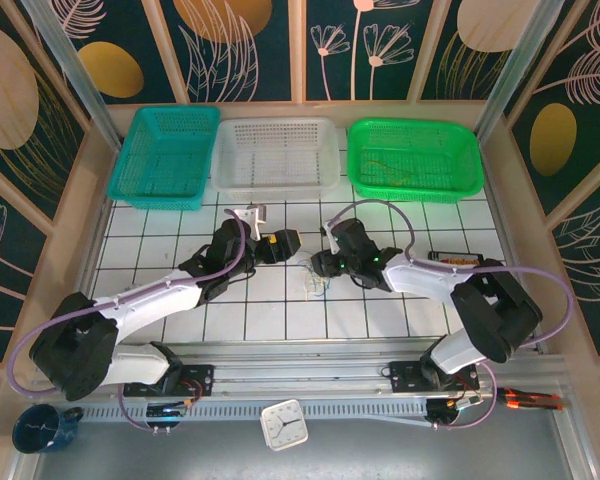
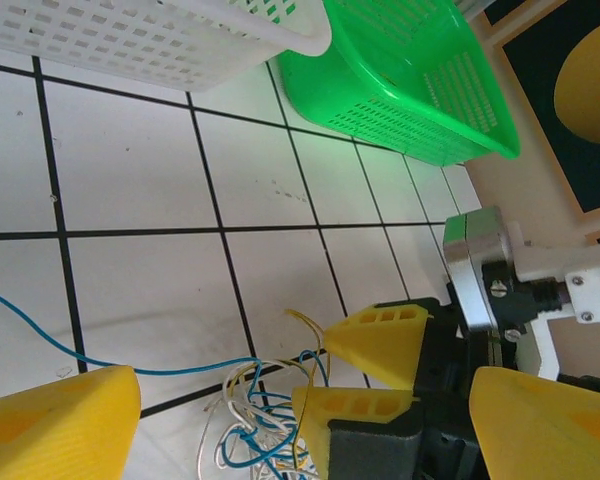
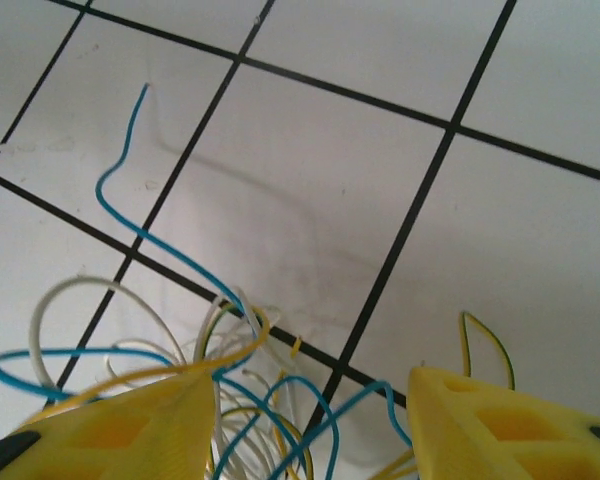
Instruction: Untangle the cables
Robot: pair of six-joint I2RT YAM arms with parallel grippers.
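Observation:
The cables are a small knot of thin blue, yellowish and whitish wires on the white tiled table, between the two arms. In the left wrist view the knot lies low in the frame, and one blue strand trails off to the left. My left gripper is wide open, with the knot and the right gripper's yellow fingers beyond its jaws. My right gripper is open right over the knot; blue and yellowish strands run between its fingers. From above, the left gripper and the right gripper nearly meet.
Three baskets stand along the back: teal, white and green; the green one has some thin wire inside. A small clock, a blue mug and an orange tool lie in front of the arm bases.

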